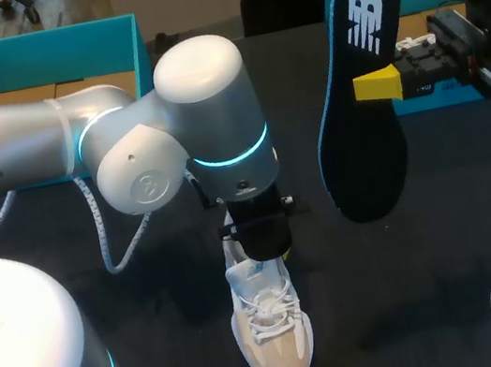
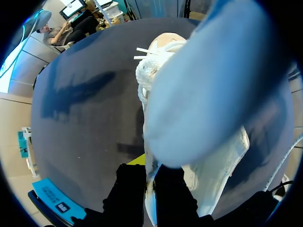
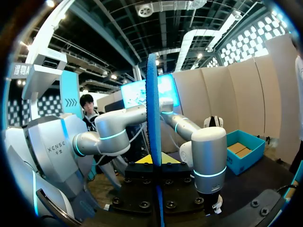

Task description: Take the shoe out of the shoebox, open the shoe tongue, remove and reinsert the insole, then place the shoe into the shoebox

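Two grips are on: the right gripper [image 1: 380, 84] clamps the insole [image 1: 362, 144] by its edge, upright above the tabletop [image 1: 453, 280] far right; it looks light, thin, floppy. Near the front edge's middle, the left gripper [image 2: 150, 189] pinches the shoe [image 1: 273, 331] at its soft heel collar.

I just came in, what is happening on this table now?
The right gripper holds the dark, blue-edged foam insole up in the air. The left gripper pinches the heel end of the cream mesh sneaker, which stands on the black table. The insole is not yet back inside.
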{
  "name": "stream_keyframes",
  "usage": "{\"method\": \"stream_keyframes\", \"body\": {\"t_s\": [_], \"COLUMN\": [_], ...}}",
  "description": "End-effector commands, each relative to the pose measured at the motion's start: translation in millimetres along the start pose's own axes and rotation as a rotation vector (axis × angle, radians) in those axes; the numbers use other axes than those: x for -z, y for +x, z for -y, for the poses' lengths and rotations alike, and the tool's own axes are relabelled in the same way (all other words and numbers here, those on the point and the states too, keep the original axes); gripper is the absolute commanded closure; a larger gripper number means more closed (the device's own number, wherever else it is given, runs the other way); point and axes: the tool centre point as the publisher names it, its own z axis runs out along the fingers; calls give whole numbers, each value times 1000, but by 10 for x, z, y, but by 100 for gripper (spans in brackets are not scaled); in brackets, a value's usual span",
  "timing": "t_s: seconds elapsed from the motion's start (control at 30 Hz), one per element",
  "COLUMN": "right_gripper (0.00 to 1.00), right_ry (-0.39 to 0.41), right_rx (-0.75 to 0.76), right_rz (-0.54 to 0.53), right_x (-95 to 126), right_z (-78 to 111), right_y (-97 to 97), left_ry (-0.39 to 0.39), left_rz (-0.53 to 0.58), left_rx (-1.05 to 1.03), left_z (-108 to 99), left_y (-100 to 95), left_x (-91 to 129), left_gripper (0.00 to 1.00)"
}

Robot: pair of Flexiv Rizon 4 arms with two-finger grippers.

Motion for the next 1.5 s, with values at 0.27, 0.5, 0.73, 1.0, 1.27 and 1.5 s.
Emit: {"method": "stream_keyframes", "body": {"t_s": [0.27, 0.5, 0.73, 1.0, 1.27, 1.5], "right_gripper": [100, 100, 100, 100, 100, 100], "right_ry": [3, 3, 3, 3, 3, 3], "right_rx": [-1, -1, -1, -1, -1, -1], "right_rz": [-3, -3, -3, -3, -3, -3], "right_x": [-19, -19, -19, -19, -19, -19], "right_z": [-16, -16, -16, -16, -16, -16], "right_y": [-22, -22, -22, -22, -22, -22], "left_ry": [-18, -40, -113, -205, -262, -245], "left_rz": [23, 98, 270, 523, 740, 805], "left_rx": [2, 34, 45, 21, -43, -53], "left_z": [-40, -66, -112, -151, -164, -208], "left_y": [18, 46, 53, -18, -96, -130], "left_x": [-8, 198, 634, 1235, 1771, 1994], "left_gripper": [0, 0, 0, 0, 0, 0]}}
